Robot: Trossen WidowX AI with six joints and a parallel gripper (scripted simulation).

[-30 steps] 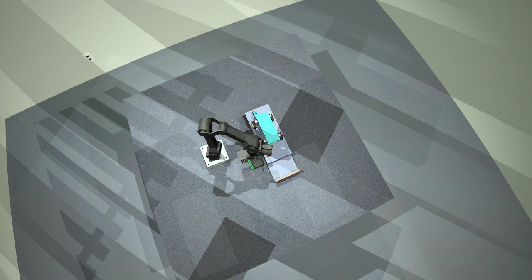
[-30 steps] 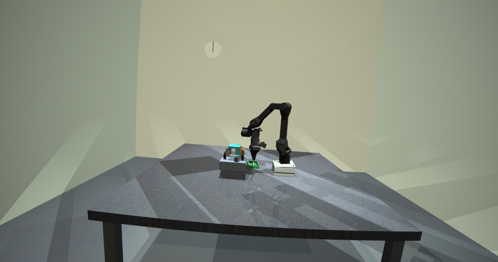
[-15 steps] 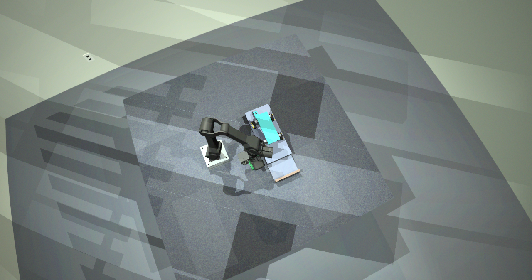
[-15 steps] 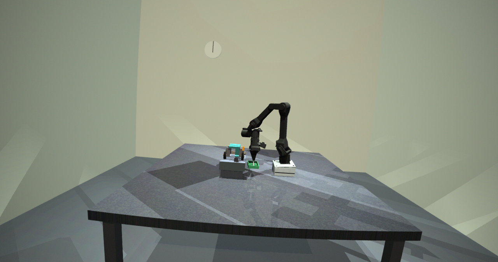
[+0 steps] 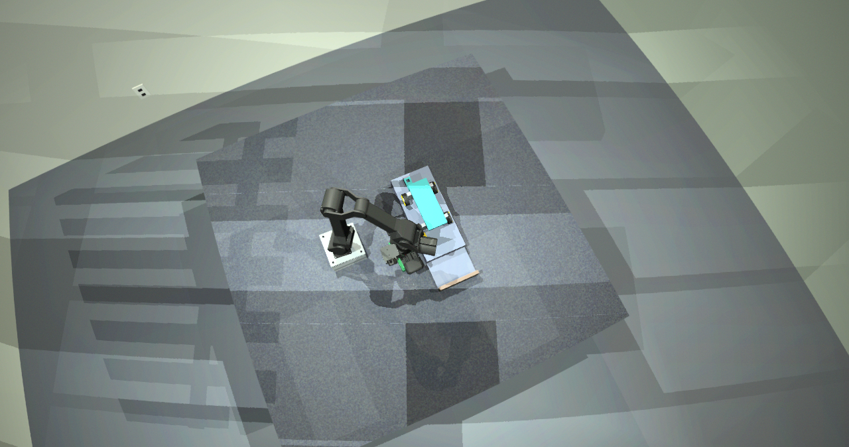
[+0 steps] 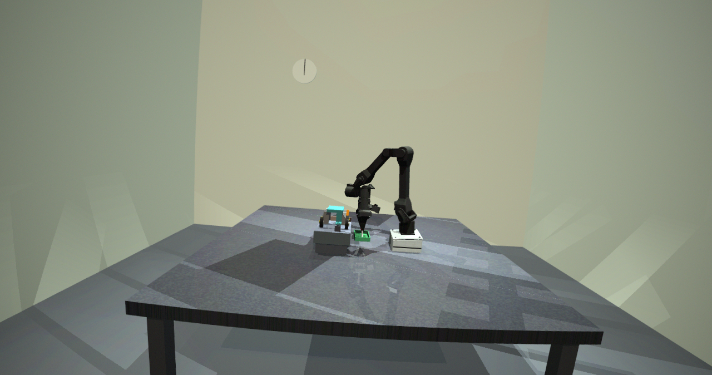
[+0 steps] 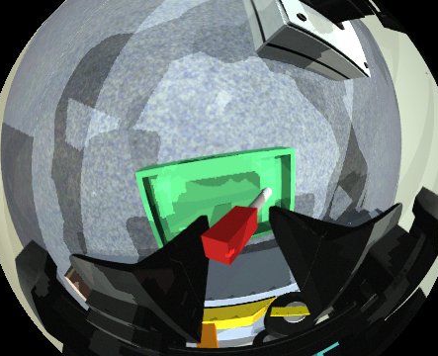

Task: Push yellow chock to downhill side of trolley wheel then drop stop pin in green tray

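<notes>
My gripper (image 6: 362,230) (image 7: 238,218) is partly open, pointing down low over the green tray (image 5: 401,264) (image 6: 361,239) (image 7: 214,161). The stop pin's red head (image 7: 229,234) lies loose and tilted between the spread fingers, near the left one in the wrist view, with a visible gap to the right finger. Its pale shaft (image 7: 261,199) points into the tray. The cyan-topped trolley (image 5: 428,203) (image 6: 335,208) stands on the ramp (image 5: 449,243) (image 6: 332,237). The yellow chock (image 7: 235,316) sits by the near wheel (image 7: 294,314); exact contact is unclear. Its orange handle (image 7: 209,336) shows partly.
The white arm base (image 5: 343,258) (image 6: 406,245) (image 7: 307,46) stands on the other side of the tray from the ramp. The ramp's side is close beside the tray. A wooden strip (image 5: 458,280) edges the ramp's low end.
</notes>
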